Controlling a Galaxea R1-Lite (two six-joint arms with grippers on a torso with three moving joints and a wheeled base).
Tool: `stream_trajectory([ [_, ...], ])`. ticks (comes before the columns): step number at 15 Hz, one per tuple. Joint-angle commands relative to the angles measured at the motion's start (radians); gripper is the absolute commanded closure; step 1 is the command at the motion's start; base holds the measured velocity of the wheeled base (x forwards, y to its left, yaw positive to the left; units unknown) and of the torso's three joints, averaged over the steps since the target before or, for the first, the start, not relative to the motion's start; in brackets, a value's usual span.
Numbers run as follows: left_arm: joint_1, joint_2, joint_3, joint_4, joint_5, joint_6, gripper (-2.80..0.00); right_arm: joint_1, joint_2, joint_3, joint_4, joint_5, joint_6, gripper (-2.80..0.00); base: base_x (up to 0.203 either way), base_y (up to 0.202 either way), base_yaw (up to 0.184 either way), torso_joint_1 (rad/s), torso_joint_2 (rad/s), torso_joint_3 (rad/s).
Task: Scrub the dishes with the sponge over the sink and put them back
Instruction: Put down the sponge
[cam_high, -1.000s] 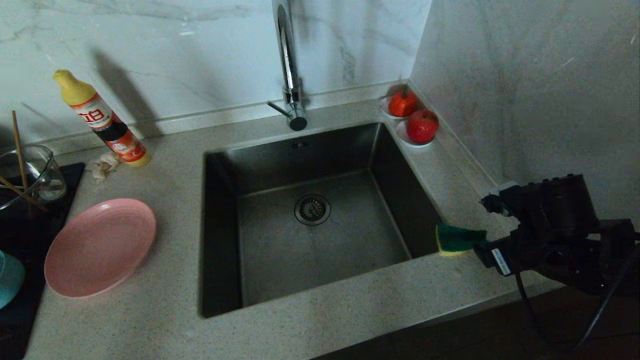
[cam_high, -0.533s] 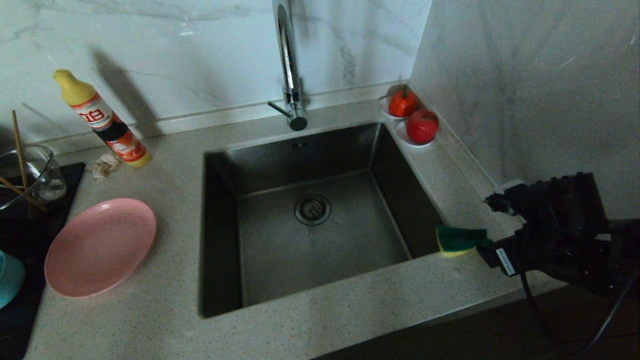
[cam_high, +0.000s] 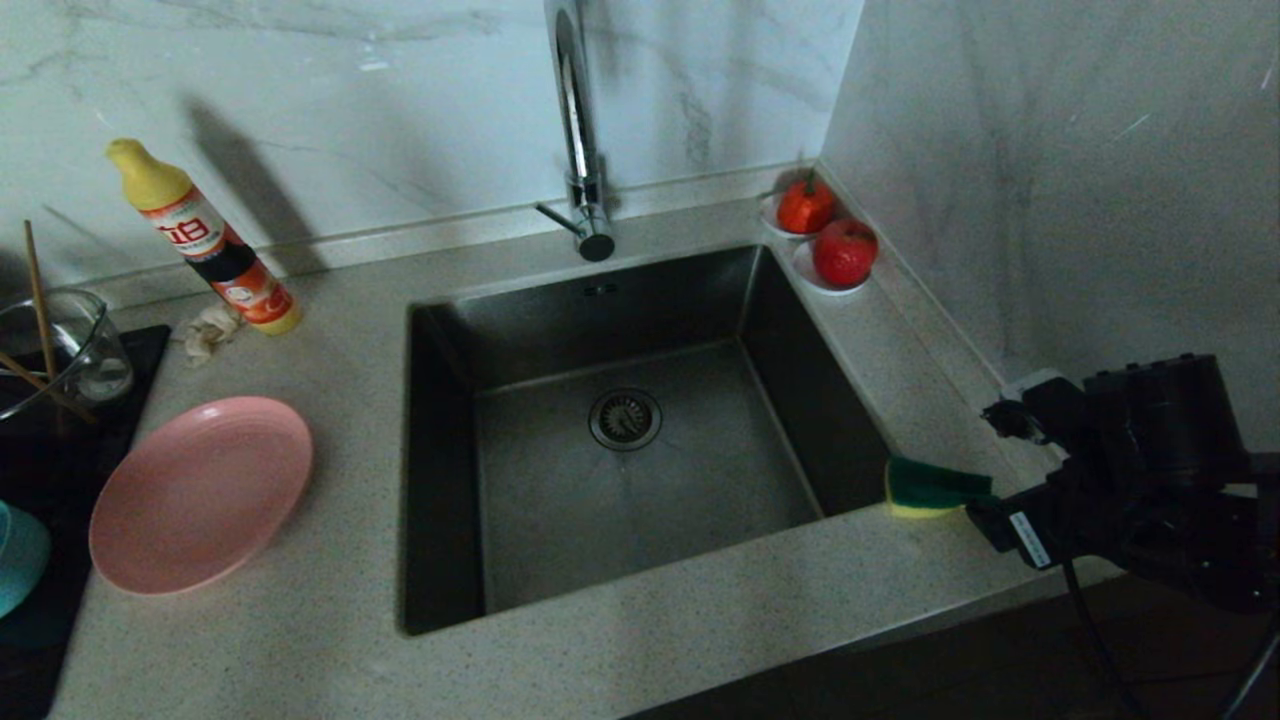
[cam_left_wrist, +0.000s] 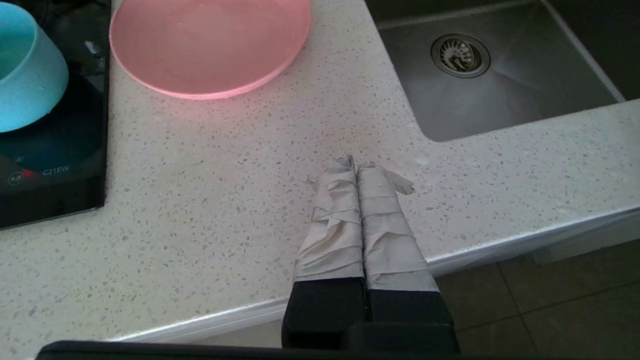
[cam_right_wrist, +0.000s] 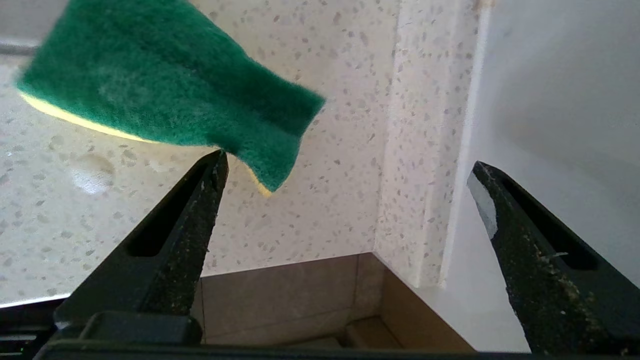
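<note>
The sponge (cam_high: 935, 487) lies green side up on the counter at the sink's (cam_high: 560, 520) near right corner. My right gripper (cam_high: 985, 465) stands open just right of it. In the right wrist view the sponge (cam_right_wrist: 165, 95) sits beyond one fingertip (cam_right_wrist: 217, 165), and nothing is between the fingers of the right gripper (cam_right_wrist: 347, 161). The pink plate (cam_high: 200, 493) rests on the counter left of the sink. The teal bowl (cam_high: 20, 555) sits on the black cooktop. My left gripper (cam_left_wrist: 356, 162) is shut and empty, parked over the counter's front edge, short of the plate (cam_left_wrist: 210, 45) and bowl (cam_left_wrist: 25, 70).
A tall faucet (cam_high: 575, 120) rises behind the sink. A detergent bottle (cam_high: 205, 240) and a glass jug with chopsticks (cam_high: 60, 350) stand at the back left. Two saucers with red fruit (cam_high: 843, 252) sit in the back right corner. The side wall (cam_high: 1050, 200) runs close to my right arm.
My right arm has drawn back a little toward the right and lower in the head view. The sponge has shifted slightly right with it. The gripper has stayed open.
</note>
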Motion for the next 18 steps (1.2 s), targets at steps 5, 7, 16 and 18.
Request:
stream_trajectory([
  [5,0.000,-0.002,0.000,0.000,0.000,0.000,0.00,-0.018,-0.008,0.021,0.000,-0.005,-0.007,-2.80,0.000,0.000,0.000,0.000,0.00,0.000],
  [7,0.000,-0.002,0.000,0.000,0.000,0.000,0.00,-0.023,-0.011,0.020,0.001,-0.007,-0.010,-2.80,0.000,0.000,0.000,0.000,0.00,0.000],
  [16,0.000,-0.002,0.000,0.000,0.000,0.002,0.00,-0.017,-0.007,0.036,-0.004,-0.005,-0.007,0.00,0.000,0.000,0.000,0.000,0.00,0.000],
  [18,0.000,-0.002,0.000,0.000,0.000,0.000,0.00,-0.019,-0.007,0.035,-0.002,-0.005,-0.007,0.00,0.000,0.000,0.000,0.000,0.00,0.000],
])
